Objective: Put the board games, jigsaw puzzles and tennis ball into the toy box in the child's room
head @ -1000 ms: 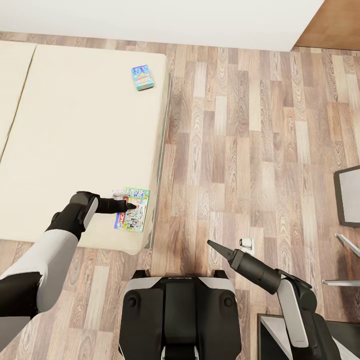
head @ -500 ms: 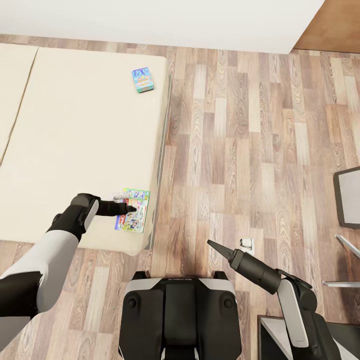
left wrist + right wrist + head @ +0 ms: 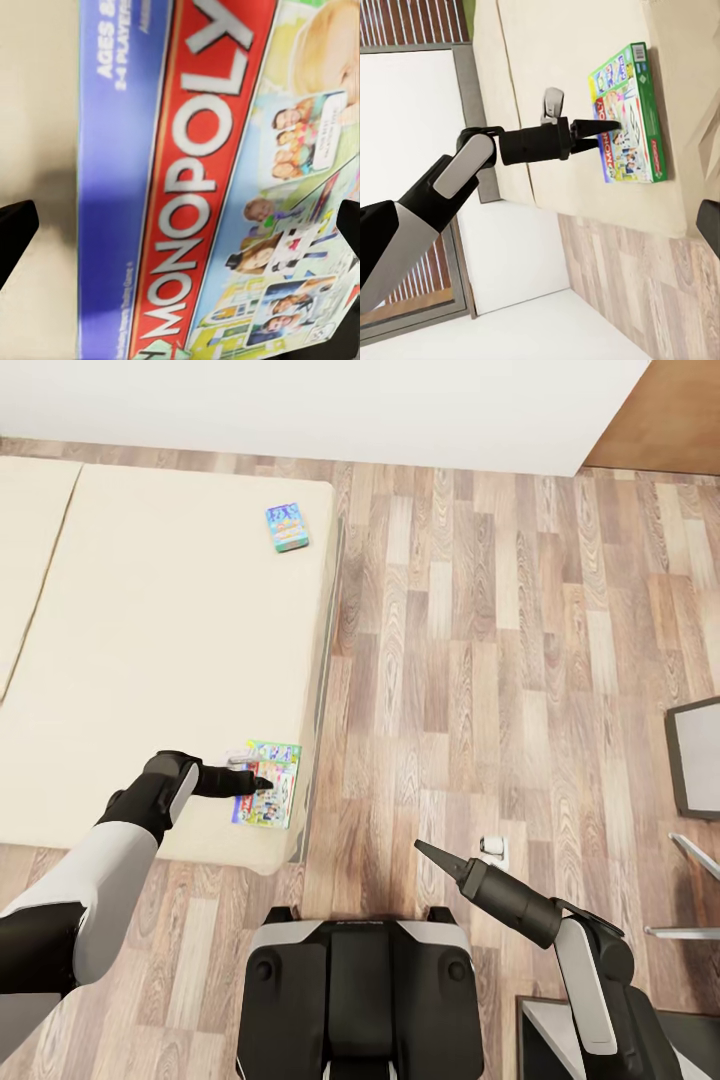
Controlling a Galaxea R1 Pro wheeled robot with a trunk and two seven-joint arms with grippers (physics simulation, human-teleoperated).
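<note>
The MONOPOLY board game [image 3: 270, 800] lies flat near the corner of the bed [image 3: 150, 620], close to the mattress edge. My left gripper [image 3: 262, 783] hovers just over it, open. In the left wrist view the box [image 3: 187, 172] spans the picture, with one dark fingertip [image 3: 13, 234] off its blue side and the other at the opposite edge. The right wrist view shows the same box [image 3: 634, 124] under the left gripper [image 3: 611, 126]. A second, smaller board game [image 3: 287, 526] lies further up the bed. My right gripper [image 3: 425, 850] is open and empty over the floor.
Wood plank floor [image 3: 480, 660] runs to the right of the bed, up to a white wall [image 3: 350, 400]. A small white object [image 3: 492, 848] lies on the floor by my right gripper. A dark-framed grey panel [image 3: 695, 755] and thin grey legs [image 3: 690, 855] stand at the right edge.
The whole head view has drifted slightly down and right, so the camera moved. My left gripper stays over the MONOPOLY box. The right arm has held still.
</note>
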